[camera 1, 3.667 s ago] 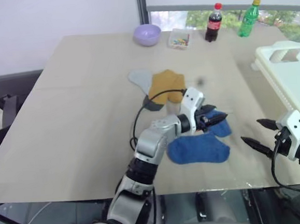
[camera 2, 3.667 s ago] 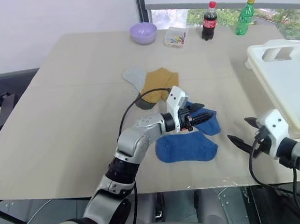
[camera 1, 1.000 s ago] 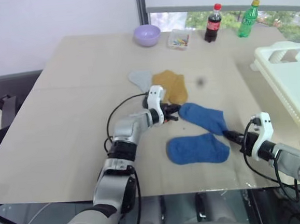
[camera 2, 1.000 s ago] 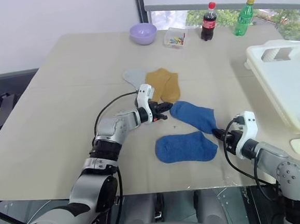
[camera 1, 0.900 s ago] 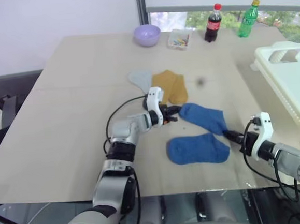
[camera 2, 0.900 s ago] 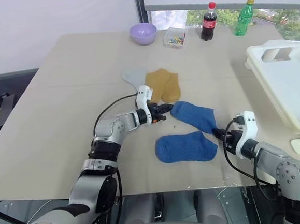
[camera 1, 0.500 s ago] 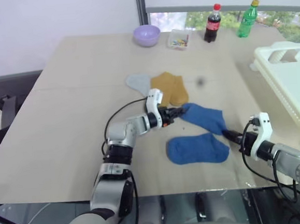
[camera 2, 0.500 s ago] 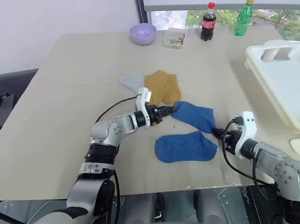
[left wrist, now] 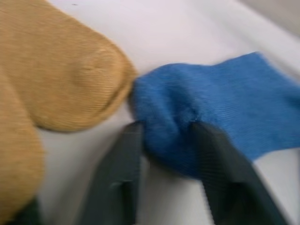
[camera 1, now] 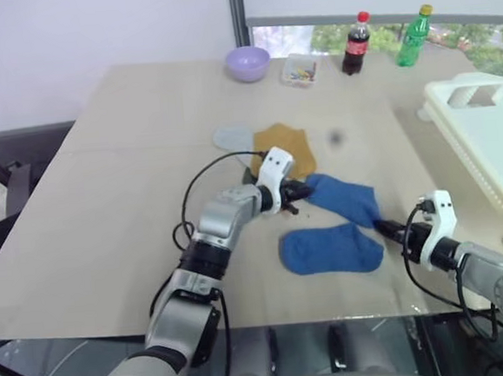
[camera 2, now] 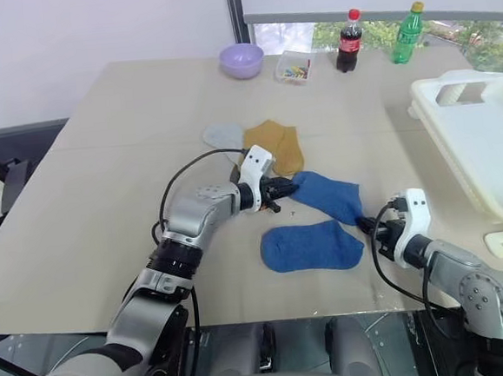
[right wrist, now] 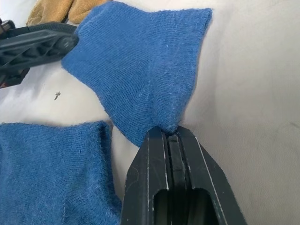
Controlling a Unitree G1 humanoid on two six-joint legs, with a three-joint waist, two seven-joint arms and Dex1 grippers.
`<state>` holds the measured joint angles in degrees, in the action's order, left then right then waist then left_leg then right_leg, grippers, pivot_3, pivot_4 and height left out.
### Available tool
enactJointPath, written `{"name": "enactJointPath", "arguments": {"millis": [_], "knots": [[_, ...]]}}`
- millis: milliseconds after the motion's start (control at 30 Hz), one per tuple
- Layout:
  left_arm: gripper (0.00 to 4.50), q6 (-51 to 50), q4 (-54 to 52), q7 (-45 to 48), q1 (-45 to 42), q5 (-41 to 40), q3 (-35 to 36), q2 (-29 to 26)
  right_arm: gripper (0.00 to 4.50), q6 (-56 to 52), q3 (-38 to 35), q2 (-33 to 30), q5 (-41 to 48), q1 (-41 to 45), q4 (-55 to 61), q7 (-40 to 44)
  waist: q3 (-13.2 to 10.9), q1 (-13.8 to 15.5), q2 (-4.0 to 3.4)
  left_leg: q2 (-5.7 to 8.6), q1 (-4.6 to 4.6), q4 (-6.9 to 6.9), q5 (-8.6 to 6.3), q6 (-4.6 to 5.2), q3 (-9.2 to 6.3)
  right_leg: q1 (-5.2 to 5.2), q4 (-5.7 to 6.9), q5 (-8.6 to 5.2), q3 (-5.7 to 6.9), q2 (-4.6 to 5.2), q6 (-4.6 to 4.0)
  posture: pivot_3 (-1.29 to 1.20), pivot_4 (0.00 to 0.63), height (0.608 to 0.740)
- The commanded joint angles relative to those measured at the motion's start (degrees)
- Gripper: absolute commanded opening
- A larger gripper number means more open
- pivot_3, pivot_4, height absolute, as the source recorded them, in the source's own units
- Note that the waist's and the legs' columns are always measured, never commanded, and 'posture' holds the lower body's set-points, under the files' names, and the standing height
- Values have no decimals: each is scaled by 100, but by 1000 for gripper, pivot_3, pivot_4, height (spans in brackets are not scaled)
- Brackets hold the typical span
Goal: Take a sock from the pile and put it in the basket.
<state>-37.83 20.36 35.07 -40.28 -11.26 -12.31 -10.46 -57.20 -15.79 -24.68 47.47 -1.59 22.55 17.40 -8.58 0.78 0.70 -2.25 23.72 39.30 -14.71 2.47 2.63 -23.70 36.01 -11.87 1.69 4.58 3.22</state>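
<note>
Two tools work at one blue knit sock (camera 2: 326, 193) mid beige desk (camera 2: 102, 165): left tool (left wrist: 164, 140) closing around its toe beside mustard-yellow sock (camera 1: 285, 146), right tool (right wrist: 169, 136) shut on its cuff corner. White ribbed plastic basket (camera 2: 484, 148) overhangs desk's right edge, well apart; left half bare.

No text, number or sign can be read on anything in view. A red label is carried by the dark cola bottle (camera 1: 356, 43) at the far edge of the tabletop (camera 1: 130, 189), but its lettering cannot be made out. The same holds for the band on the green bottle (camera 1: 414, 35) just beside the cola bottle, where no words can be told. No print is seen on the socks or the basket.
</note>
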Motion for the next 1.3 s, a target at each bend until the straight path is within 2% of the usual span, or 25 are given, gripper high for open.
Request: {"name": "enactJointPath", "arguments": {"millis": [33, 267, 567, 833, 967, 1067, 1300], "knots": [[46, -67, 213, -239, 126, 272, -24, -87, 0, 57, -56, -84, -37, -30, 47, 43, 0, 0, 0, -1, 1, 0, 0, 0, 0, -1, 0, 0, 0, -1, -1, 0, 150, 729], [46, -20, -577, -138, 328, -454, 684, 204, 0, 93, -87, -156, -24, 22, 128, 124, -5, -5, 2, 0, 5, -1, 0, 0, 3, -4, -3, 0, -1, 1, -1, 0, 150, 729], [46, -992, -2222, 42, 1014, -1937, 1461, 388, 0, -11, -369, -538, 445, 293, 610, 265, -19, 2, 3, 3, 32, -13, -1, 1, 3, -26, -11, 8, -2, 0, -16, 0, 150, 729], [46, -1841, -3723, -375, 1776, -2686, 1774, 52, 0, -210, -730, -1136, 1360, 54, 1273, 590, -27, -1, 6, 2, 29, -14, -1, 1, 0, -25, -11, 6, -2, -2, -14, 0, 150, 729], [46, -2185, -4753, -689, 2538, -3037, 1825, -116, 0, -276, -906, -1412, 1732, -414, 1492, 720, -29, 2, 10, 2, 29, -14, -1, 1, 0, -23, -14, 6, -2, 1, -15, 0, 150, 729], [46, -2256, -5376, -986, 3191, -3475, 2054, 12, 0, -247, -967, -1552, 1943, -817, 1633, 823, -30, 1, 12, 1, 27, -16, -4, 3, 3, -21, -17, 5, -7, 3, -14, 0, 150, 729], [46, -1719, -6456, -959, 4705, -3256, 1506, -458, 0, -82, -748, -1535, 2067, -1131, 1738, 650, -36, -6, 15, -8, 12, -14, -4, 1, 6, -20, -14, -7, -10, 7, 7, 0, 150, 729]]}}
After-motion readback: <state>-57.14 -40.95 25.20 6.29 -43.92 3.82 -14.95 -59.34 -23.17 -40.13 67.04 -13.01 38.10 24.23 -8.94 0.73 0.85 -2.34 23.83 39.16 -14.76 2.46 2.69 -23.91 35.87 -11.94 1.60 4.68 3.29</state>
